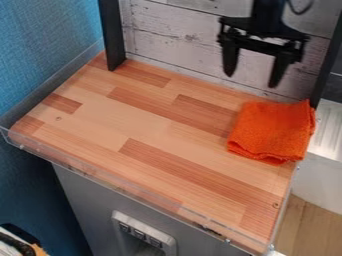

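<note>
Transparent lip (150, 197) foremost, folded orange cloth (270, 131) beyond it, black gripper (252, 80) spread wide.
From my station I see the cloth lying close to the right edge of the wood-patterned countertop (140, 120), whose broad surface stretches leftward from it. I have the gripper above the cloth, apart from it, fingers well separated, in front of the whitewashed plank backboard (180, 35). One dark upright (327, 65) stands just behind the cloth; another is well to its left.
</note>
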Robot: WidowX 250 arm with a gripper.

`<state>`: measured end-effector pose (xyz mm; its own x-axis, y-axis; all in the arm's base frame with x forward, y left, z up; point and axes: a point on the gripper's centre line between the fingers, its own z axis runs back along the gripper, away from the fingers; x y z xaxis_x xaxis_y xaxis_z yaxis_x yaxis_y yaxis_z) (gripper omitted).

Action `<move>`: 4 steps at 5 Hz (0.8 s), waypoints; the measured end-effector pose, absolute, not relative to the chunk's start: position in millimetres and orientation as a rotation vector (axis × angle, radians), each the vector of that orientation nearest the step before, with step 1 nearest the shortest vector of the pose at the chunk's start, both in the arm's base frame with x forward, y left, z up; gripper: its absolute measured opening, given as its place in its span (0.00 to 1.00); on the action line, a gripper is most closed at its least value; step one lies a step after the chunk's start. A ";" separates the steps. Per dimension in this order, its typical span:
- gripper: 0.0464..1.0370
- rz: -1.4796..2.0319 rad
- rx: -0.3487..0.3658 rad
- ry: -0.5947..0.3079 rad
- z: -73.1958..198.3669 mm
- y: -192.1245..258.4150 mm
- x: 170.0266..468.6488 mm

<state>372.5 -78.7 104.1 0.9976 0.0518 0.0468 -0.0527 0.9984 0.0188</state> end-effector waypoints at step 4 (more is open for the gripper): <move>0.96 0.088 -0.003 -0.005 106.8 -104.1 368.6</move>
